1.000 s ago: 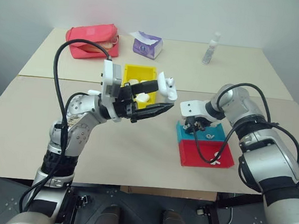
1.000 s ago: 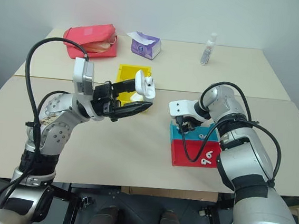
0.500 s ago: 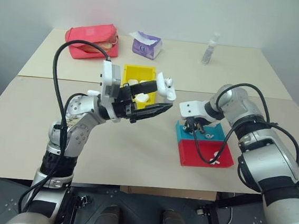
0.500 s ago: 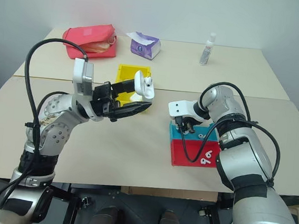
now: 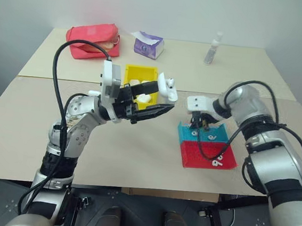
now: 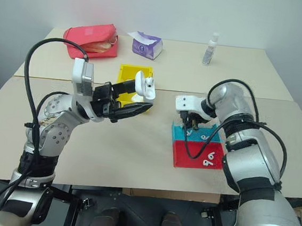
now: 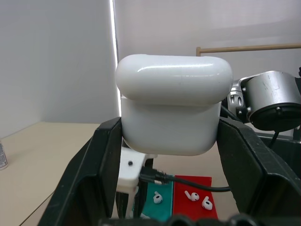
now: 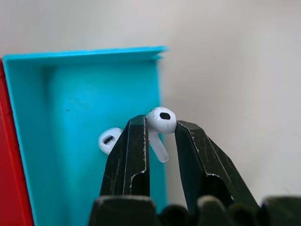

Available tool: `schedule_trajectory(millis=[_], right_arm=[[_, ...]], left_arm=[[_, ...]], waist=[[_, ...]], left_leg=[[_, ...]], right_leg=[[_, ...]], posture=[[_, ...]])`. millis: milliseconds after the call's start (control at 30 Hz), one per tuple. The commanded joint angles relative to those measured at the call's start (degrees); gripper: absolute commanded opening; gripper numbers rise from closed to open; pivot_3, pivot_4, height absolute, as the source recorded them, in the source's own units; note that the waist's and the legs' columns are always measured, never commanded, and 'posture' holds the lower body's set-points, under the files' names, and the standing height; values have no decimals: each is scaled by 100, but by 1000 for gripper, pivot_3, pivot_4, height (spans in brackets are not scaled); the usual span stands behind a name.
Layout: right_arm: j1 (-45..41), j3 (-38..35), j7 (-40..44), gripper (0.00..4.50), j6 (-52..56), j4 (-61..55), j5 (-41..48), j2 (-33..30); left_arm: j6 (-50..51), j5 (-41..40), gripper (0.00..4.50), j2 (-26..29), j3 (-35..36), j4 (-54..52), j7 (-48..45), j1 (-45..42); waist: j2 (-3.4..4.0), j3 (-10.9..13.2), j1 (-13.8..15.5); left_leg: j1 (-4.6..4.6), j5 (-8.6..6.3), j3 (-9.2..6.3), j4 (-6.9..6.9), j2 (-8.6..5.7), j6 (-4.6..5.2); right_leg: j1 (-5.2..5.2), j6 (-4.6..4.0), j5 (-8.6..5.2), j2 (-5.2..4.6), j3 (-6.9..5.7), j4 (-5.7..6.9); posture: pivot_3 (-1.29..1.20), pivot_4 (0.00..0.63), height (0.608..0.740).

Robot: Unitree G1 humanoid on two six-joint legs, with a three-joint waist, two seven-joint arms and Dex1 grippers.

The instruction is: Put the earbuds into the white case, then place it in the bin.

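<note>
My left gripper point(image 5: 163, 98) is held up over the middle of the table, shut on the white case point(image 5: 166, 88), whose lid looks shut. In the left wrist view the case point(image 7: 174, 108) sits squarely between both black fingers. My right gripper point(image 5: 197, 123) hangs just above the teal tray point(image 5: 216, 131), shut on one earbud point(image 8: 161, 121) with its stem between the fingers. Two other earbuds lie in the teal tray. Two more earbuds point(image 5: 218, 162) lie in the red tray point(image 5: 203, 156). The yellow bin point(image 5: 140, 71) stands behind the left gripper with white items inside.
Along the far side of the table are a red pouch point(image 5: 93, 41), a purple tissue pack point(image 5: 148, 44) and a small clear bottle point(image 5: 213, 48). The teal and red trays sit joined, the teal one behind the red one, just right of the table's centre.
My right gripper has closed on an earbud in the teal tray and lifted it a little, rolling its wrist. The left gripper and the case have stayed still.
</note>
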Motion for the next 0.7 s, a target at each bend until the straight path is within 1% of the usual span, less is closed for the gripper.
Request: schedule_trajectory(millis=[33, 100, 200, 233, 367, 467, 533, 633, 700], right_arm=[[442, -883, 155, 633, 1390, -1844, 793, -418], [885, -1368, 114, 633, 2172, -2941, 1241, -607], [1975, -2580, -224, 633, 3576, -4985, 2253, -682], [2256, -2870, -367, 633, 3957, -5516, 2515, -678], [3097, -4332, -1200, 633, 5662, -7401, 3908, -138], [3150, -5300, -1942, 633, 6868, -8327, 5037, 650], [2990, -5684, -2453, 633, 7567, -8694, 5551, 1154], [2752, -6013, -3194, 633, 8323, -9176, 6109, 1950], [2677, -6104, -3538, 633, 8562, -9361, 6355, 2211]], left_arm=[[-74, -68, 2768, -45, 31, 50, -130, -185], [-75, -70, 2768, -66, 23, 112, -181, -227], [-59, -73, 2768, -82, 17, 241, -277, -318], [-56, -69, 2768, -84, 22, 275, -298, -338], [-7, -75, 2768, -127, 20, 417, -326, -431], [22, -72, 2768, -193, -49, 464, -383, -450], [20, -55, 2768, -234, -62, 517, -396, -476], [20, -55, 2768, -321, -79, 599, -389, -553], [21, -61, 2768, -340, -74, 620, -411, -569]], waist=[[0, 0, 17], [0, 0, 70], [0, 0, 135], [0, 0, 159], [-1, 0, 178], [0, 0, 152], [0, 0, 138], [1, -1, 110], [1, -1, 107]], left_leg=[[-1, -1, 0, 0, 0, 2], [-5, -2, -4, 2, 1, 4], [-8, -3, -4, 3, 1, 5], [-10, -3, -9, 3, 1, 6], [-12, -6, -14, 12, -1, 10], [0, -6, -19, 8, 0, 11], [8, -6, -24, 6, 0, 11], [11, -7, -39, 5, -1, 12], [11, -7, -52, 0, -2, 12]], right_leg=[[0, 0, 0, 0, -1, 0], [0, 0, 0, 0, -5, 1], [-1, 0, 0, 0, -6, 1], [1, 0, 0, 0, -11, 0], [5, 1, 1, -1, -12, -4], [6, 0, 0, 0, -7, -9], [10, 0, 0, 0, -5, -8], [10, 0, 1, 0, 1, -1], [9, 0, 0, 0, -1, 4]], posture=[[0, 150, 740], [0, 150, 740], [0, 150, 740], [0, 150, 740], [0, 150, 740], [0, 150, 740], [0, 150, 740], [0, 150, 740], [0, 150, 740]])
